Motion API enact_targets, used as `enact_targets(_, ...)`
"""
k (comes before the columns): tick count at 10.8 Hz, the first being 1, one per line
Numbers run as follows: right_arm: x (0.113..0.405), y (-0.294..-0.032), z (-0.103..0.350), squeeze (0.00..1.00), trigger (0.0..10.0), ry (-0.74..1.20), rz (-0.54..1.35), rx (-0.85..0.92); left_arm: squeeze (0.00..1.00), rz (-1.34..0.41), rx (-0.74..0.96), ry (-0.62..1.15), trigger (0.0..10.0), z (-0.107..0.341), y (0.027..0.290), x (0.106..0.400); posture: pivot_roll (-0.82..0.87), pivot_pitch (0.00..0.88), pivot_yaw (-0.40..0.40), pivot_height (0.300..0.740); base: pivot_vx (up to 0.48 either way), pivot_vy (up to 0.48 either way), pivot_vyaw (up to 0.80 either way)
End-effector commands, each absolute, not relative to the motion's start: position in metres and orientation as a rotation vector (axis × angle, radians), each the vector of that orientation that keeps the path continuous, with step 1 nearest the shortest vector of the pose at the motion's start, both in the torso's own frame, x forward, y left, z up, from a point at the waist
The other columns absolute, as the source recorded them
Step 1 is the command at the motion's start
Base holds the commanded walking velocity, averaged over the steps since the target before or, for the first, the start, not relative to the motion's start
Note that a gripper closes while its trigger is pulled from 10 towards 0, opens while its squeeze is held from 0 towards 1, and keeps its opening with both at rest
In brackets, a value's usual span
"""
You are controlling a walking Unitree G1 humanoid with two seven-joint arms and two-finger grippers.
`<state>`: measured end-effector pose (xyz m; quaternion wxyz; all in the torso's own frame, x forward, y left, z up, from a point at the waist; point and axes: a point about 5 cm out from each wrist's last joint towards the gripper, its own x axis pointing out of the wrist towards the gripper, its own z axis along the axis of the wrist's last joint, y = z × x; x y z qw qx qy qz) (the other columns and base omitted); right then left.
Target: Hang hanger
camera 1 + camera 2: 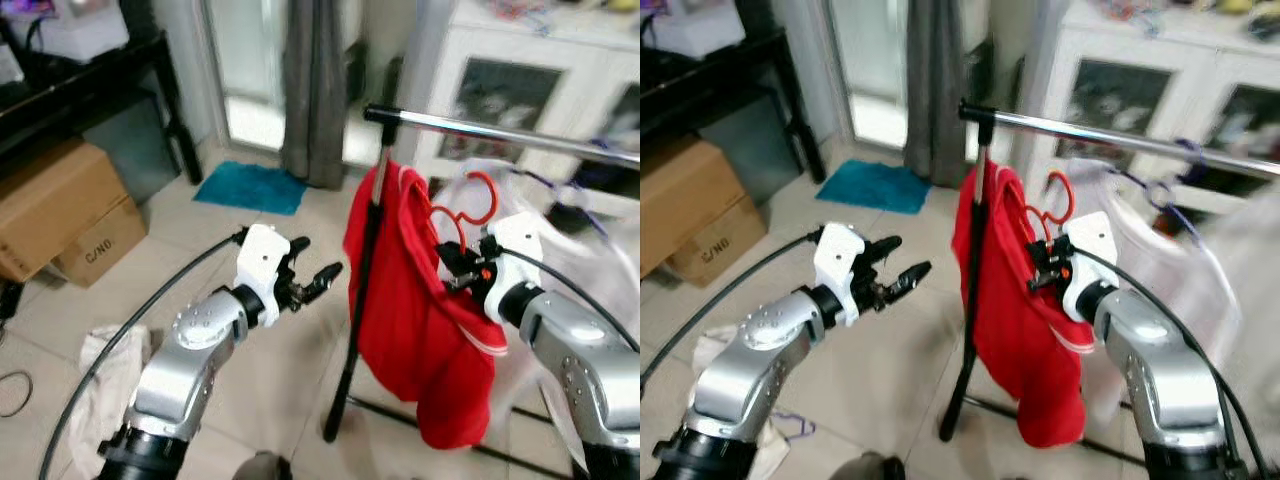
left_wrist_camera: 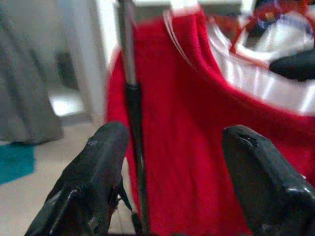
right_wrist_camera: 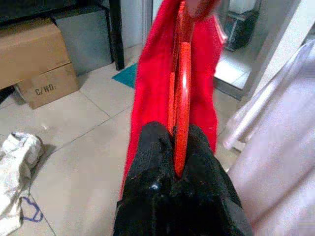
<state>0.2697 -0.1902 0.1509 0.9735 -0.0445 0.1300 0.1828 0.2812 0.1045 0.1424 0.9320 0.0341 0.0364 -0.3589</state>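
Observation:
A red plastic hanger carries a red garment that droops beside the rack's black upright post. My right gripper is shut on the hanger, its bar pinched between the black fingers. The hanger's hook sits just below the chrome rail. My left gripper is open in mid-air, left of the post, and faces the red garment with nothing between its fingers.
Pale garments hang on the rail at the right. A white cabinet stands behind. Cardboard boxes and a dark desk are at left. A teal mat and a white cloth lie on the tiled floor.

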Motion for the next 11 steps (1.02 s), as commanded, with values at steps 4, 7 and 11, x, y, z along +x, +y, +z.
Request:
enact_targets(4,0.274,-0.177,0.169,0.00,0.0,0.163,0.398,-0.094,0.00,-0.731,0.042,0.084,10.0,0.142,0.101,0.287,-0.01,0.000,0.020,0.740,-0.135,0.000,0.00)
enact_targets(7,0.278,-0.164,0.179,0.00,0.0,0.109,0.434,-0.100,1.00,-0.788,-0.180,0.119,10.0,0.149,0.093,0.302,-0.01,0.000,0.022,0.740,0.000,0.000,0.00)
enact_targets(11,0.277,-0.149,0.190,0.00,0.0,0.062,0.491,-0.162,0.69,-0.828,-0.255,0.165,10.0,0.155,0.083,0.330,-0.02,0.000,0.032,0.740,0.000,0.000,0.00)
